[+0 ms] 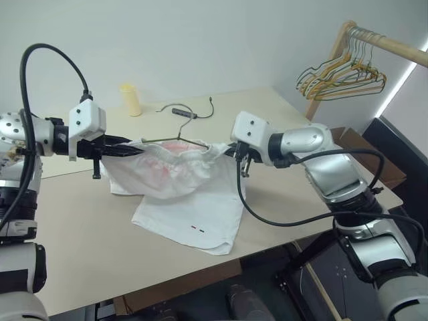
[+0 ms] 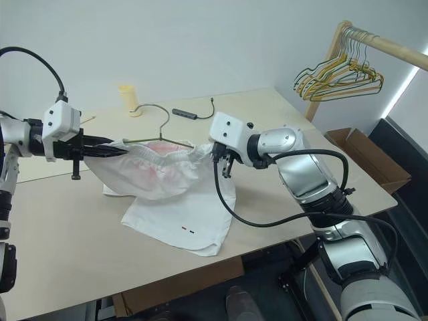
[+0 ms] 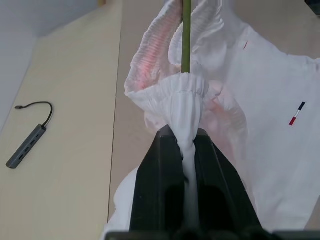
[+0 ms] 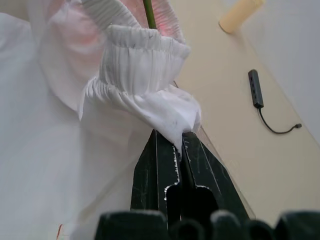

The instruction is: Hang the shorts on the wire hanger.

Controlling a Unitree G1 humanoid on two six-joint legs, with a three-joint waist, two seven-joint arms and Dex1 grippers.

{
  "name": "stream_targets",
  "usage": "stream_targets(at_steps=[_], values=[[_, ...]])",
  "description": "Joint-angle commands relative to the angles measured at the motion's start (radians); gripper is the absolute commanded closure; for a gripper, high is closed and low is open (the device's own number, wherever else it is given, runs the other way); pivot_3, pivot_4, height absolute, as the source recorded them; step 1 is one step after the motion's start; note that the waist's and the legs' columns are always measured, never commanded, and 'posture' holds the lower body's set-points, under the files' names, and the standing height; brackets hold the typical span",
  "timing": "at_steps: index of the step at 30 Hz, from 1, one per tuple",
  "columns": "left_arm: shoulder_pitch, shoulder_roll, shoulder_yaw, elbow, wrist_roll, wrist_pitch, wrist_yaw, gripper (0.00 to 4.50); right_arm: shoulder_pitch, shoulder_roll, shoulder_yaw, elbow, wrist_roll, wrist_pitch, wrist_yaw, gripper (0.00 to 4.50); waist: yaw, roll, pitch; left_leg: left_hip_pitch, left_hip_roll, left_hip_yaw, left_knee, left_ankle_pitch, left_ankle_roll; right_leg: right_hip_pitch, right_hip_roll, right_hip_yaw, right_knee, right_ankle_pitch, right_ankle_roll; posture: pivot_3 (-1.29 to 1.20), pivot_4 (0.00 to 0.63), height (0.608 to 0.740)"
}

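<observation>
We are holding the shorts (image 1: pixel 180 184) up by the waistband, stretched between our two grippers above the table (image 1: pixel 80 234), with the legs drooping from the band and the lower hem lying on the tabletop below the grippers. The left gripper (image 3: pixel 186 150) is clenched on a twisted bunch of the elastic at one end, and the right gripper (image 4: pixel 178 145) is pinching the other end, a fold of white cloth caught between its fingers. The wire hanger (image 1: pixel 175 137) is running between the two grippers along the stretched band, its small hook rising just above the cloth; in both wrist views its thin bar is passing into the open waist just ahead of the fingers.

We are judging the task as well under way but not finished: the hanger appears to be threaded inside the waistband, yet the shorts are carried by our grips rather than by the wire. What is left is settling the waist evenly on the hanger's shoulders and letting go.

We cannot make out the hanger's ends, which the gathered fabric is covering, nor tell whether its lower bar lies inside the cloth or behind it. Beyond the grippers, a small cable adapter (image 1: pixel 184 113) and a pale yellow cup (image 1: pixel 131 99) are resting on the table, and off past the right gripper a bunch of yellow and dark hangers (image 1: pixel 341 75) is hanging from a wooden rail (image 1: pixel 394 48)
</observation>
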Motion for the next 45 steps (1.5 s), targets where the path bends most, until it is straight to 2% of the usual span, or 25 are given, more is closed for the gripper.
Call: stream_targets(at_steps=[1,5,20,24,28,36,39,44,45], values=[[0.000,0.003,0.047,-0.036,-0.026,-0.006,0.006,4.50,-0.044,-0.020,-0.006,-0.025,0.002,-0.017,0.049,3.46,-0.001,0.000,0.000,0.000,0.000,0.000,0.000,0.000,0.000,0.000,0.000,0.000,0.000,0.000,0.000,-0.22,0.000,0.740],[0.006,-0.001,0.062,-0.045,-0.045,0.009,0.009,4.50,-0.044,-0.034,0.004,-0.008,-0.001,-0.063,0.100,2.09,-0.001,0.000,0.000,0.000,0.000,0.000,0.000,0.000,0.000,0.000,0.000,0.000,0.000,0.000,0.000,-0.22,0.000,0.740],[0.046,-0.004,0.072,-0.084,-0.057,0.015,-0.013,4.50,-0.110,-0.001,-0.040,0.161,0.018,-0.138,0.160,2.09,-0.010,0.000,0.000,0.000,0.000,0.000,0.000,0.000,0.000,0.000,0.000,0.000,0.000,0.000,0.000,-0.21,0.000,0.740],[0.043,-0.017,0.075,-0.085,-0.060,0.008,-0.007,4.50,-0.113,-0.009,-0.050,0.152,0.079,-0.144,0.250,2.09,-0.011,0.000,0.000,0.000,0.000,0.000,0.000,0.000,0.000,0.000,0.000,0.000,0.000,0.000,0.000,-0.21,0.000,0.740],[0.042,-0.028,0.086,-0.101,-0.092,0.026,-0.026,4.50,-0.128,0.003,-0.050,0.171,0.119,-0.099,0.297,2.09,-0.016,0.000,0.000,0.000,0.000,-0.001,0.000,0.000,0.000,0.000,0.000,0.000,0.000,0.000,0.000,-0.21,0.000,0.740],[0.049,-0.024,0.088,-0.119,-0.110,0.030,-0.037,4.50,-0.162,0.036,-0.047,0.250,0.130,-0.050,0.303,2.09,-0.024,0.000,0.000,0.001,0.000,-0.001,0.000,0.000,0.000,0.000,0.000,0.000,0.001,0.000,0.000,-0.22,0.000,0.740],[0.048,-0.025,0.088,-0.116,-0.110,0.028,-0.033,4.50,-0.154,0.025,-0.024,0.255,0.103,-0.070,0.298,2.60,-0.024,0.000,0.000,0.001,0.000,-0.001,0.000,0.000,0.000,0.000,-0.001,0.000,0.001,0.000,0.000,-0.22,0.000,0.740],[0.041,-0.026,0.084,-0.092,-0.092,0.014,-0.022,4.50,-0.138,0.016,-0.018,0.250,0.075,-0.079,0.283,4.35,-0.024,0.000,0.000,0.001,0.000,-0.001,0.000,0.000,0.000,0.000,-0.001,0.000,0.001,0.000,0.000,-0.22,0.000,0.740],[0.039,-0.027,0.083,-0.089,-0.092,0.012,-0.021,4.50,-0.135,0.016,-0.020,0.249,0.072,-0.081,0.279,4.48,-0.024,0.000,0.000,0.001,0.000,-0.001,0.000,0.000,0.000,0.000,-0.001,0.000,0.001,0.000,0.000,-0.22,0.000,0.740]])
